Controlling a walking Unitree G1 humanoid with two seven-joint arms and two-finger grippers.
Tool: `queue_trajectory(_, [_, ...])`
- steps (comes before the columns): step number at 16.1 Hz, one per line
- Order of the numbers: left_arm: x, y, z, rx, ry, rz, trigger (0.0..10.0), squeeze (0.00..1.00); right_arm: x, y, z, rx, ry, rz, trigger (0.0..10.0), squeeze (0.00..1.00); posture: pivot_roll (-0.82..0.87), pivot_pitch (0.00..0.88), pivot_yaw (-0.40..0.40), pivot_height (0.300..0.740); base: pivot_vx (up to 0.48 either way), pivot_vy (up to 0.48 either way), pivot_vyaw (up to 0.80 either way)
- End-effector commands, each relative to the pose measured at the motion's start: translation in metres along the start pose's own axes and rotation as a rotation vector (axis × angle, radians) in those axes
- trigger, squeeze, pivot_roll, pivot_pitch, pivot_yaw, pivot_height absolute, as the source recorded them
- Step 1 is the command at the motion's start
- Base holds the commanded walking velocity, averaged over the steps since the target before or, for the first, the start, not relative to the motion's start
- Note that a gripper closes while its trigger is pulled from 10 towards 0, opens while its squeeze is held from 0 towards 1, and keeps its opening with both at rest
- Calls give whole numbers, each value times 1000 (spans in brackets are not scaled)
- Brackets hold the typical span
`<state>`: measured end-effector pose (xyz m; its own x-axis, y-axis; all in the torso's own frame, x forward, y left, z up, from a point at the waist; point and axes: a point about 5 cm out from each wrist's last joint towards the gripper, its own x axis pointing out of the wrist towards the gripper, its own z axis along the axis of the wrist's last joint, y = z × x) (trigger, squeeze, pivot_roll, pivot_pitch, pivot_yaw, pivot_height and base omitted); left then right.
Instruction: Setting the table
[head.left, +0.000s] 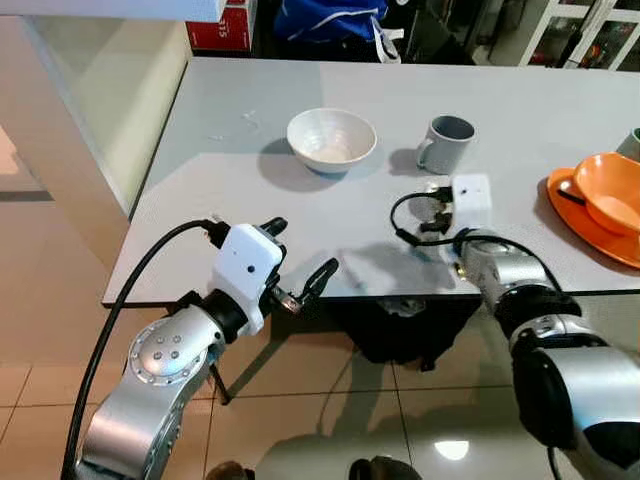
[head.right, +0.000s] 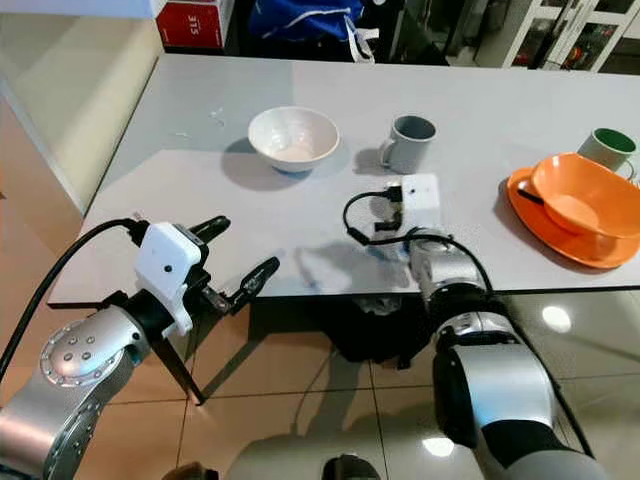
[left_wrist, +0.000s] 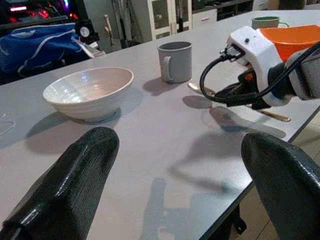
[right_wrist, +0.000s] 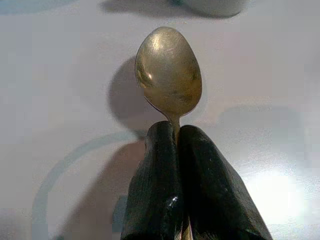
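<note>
Left eye view: The grey table (head.left: 250, 180) is seen from its near edge. A white bowl (head.left: 331, 138) stands toward the far side, with a grey mug (head.left: 444, 144) to its right. An orange bowl (head.left: 610, 192) rests on an orange plate (head.left: 580, 222) at the right edge. The right gripper (head.left: 437, 196) is positioned over the table just near of the mug. The left gripper (head.left: 298, 262) is held at the near left edge with its fingers spread and nothing between them.

Right eye view: The same layout is shown. A green mug (head.right: 610, 148) is visible beyond the orange bowl. A red box (head.right: 192, 24) stands past the far left corner; its white print cannot be read.

Left wrist view: The left fingers (left_wrist: 70, 185) are seen wide apart, facing the white bowl and grey mug. A brass-coloured spoon (left_wrist: 260, 111) is carried low over the table by the right gripper, its bowl end pointing at the mug.

Right wrist view: The spoon (right_wrist: 169, 70) is pinched by its neck between the closed right fingers (right_wrist: 155, 185), bowl upward, close above the tabletop.

Procedure: The step in hand is judged to be placing the spoon. It should be lowered until flat contact is made, kept clear of the mug, and aligned beside the white bowl. The fingers should be opened only after the handle is supported, so that no bounce or roll is caused. No brand or label is legible.
</note>
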<state>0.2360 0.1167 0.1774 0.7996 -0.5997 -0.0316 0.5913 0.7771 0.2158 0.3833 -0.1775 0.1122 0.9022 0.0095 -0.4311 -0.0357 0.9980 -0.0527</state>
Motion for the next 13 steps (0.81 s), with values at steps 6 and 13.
queue_trajectory(6, [0, -2, 1, -6, 3, -38, 10000, 0, 1, -6, 7, 109, -10, -28, 10000, 0, 42, 124, -49, 740, 0, 0, 0])
queue_trajectory(13, [-4, -13, 3, -54, 10, -139, 10000, 0, 2, 1, 3, 117, 10, -15, 10000, 0, 52, 126, -53, 740, 0, 0, 0])
